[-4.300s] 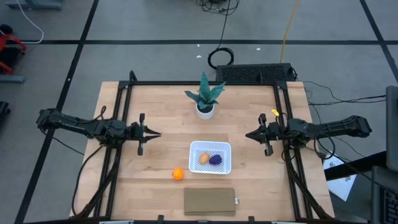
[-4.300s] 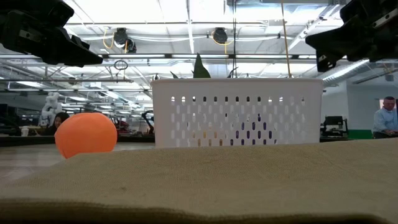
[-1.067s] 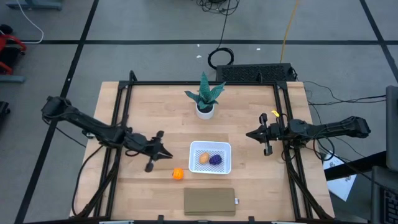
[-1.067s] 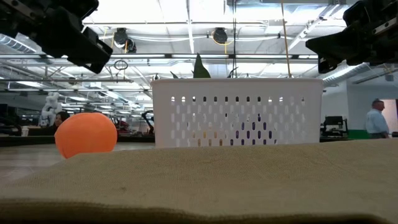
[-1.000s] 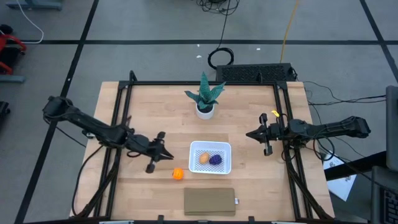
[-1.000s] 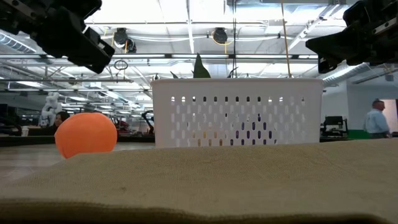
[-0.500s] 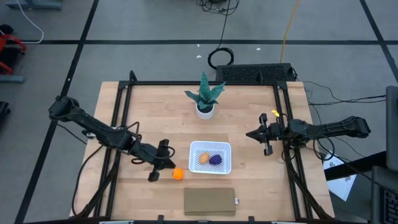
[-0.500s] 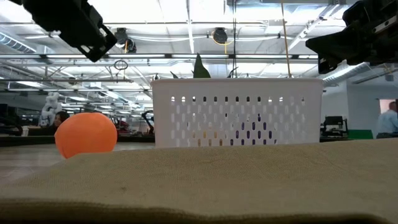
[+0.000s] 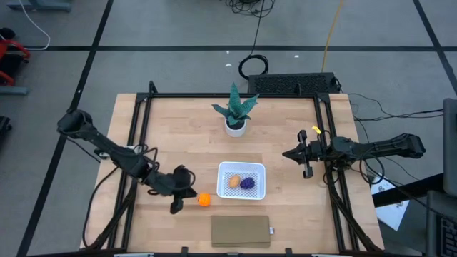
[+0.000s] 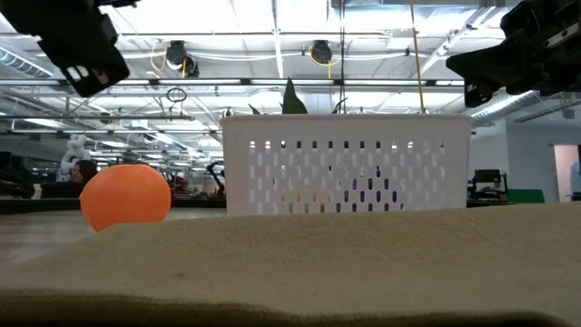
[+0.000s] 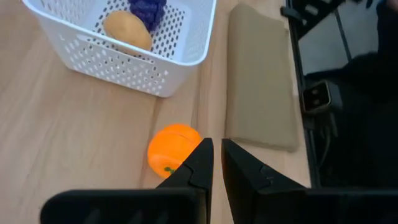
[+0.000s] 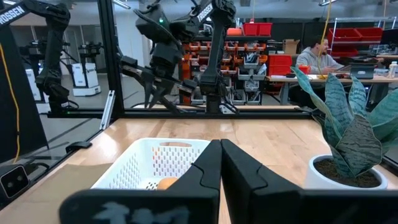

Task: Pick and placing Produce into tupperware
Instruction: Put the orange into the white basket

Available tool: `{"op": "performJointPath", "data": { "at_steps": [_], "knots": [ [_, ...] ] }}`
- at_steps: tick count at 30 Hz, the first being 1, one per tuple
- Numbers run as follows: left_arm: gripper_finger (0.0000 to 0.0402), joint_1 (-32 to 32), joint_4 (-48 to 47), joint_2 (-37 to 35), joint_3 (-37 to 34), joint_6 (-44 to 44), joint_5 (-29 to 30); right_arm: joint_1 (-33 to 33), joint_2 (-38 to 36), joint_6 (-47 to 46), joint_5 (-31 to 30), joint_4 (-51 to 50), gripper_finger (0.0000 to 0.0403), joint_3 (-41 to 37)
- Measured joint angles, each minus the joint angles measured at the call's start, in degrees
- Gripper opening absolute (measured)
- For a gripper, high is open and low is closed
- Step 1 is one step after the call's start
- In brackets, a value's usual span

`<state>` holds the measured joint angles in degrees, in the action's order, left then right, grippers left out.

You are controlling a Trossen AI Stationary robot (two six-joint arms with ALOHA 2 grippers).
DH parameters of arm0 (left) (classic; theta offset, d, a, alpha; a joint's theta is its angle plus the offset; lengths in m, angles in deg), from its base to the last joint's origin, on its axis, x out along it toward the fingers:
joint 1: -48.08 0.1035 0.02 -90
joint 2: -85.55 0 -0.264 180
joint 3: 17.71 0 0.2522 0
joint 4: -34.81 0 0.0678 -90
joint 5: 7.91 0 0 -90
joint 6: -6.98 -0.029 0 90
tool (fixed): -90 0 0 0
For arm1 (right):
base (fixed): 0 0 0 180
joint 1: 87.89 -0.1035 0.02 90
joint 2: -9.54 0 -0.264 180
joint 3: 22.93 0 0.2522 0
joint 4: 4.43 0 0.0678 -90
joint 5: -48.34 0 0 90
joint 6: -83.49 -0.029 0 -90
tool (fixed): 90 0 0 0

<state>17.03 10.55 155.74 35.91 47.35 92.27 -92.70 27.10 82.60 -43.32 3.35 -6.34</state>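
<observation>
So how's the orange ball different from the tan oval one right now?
The orange ball lies on the bare table outside the tupperware; the tan oval lies inside it. The ball is round and bright, the oval longer and duller. The left pincer is beside the ball, none near the oval. Both are small produce pieces, ungripped.

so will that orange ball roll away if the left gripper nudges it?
Probably: the orange ball is round and sits loose on bare wood. The left gripper has its fingers nearly closed beside it, so a sideways touch may push rather than grab. It looks smooth, perhaps slippery.
</observation>
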Motion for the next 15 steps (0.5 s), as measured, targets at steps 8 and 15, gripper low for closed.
{"op": "performJointPath", "data": {
  "at_steps": [8,15],
  "knots": [
    [0.0033,-7.2,4.6,0.0,0.0,10.5,11.6,0.0,0.0,0.1,0.0,0.0,0.0000,0.0],
    [0.0033,-10.6,12.5,6.4,1.2,13.1,14.9,0.0,0.0,1.1,0.0,0.1,0.0000,0.0]
  ]
}}
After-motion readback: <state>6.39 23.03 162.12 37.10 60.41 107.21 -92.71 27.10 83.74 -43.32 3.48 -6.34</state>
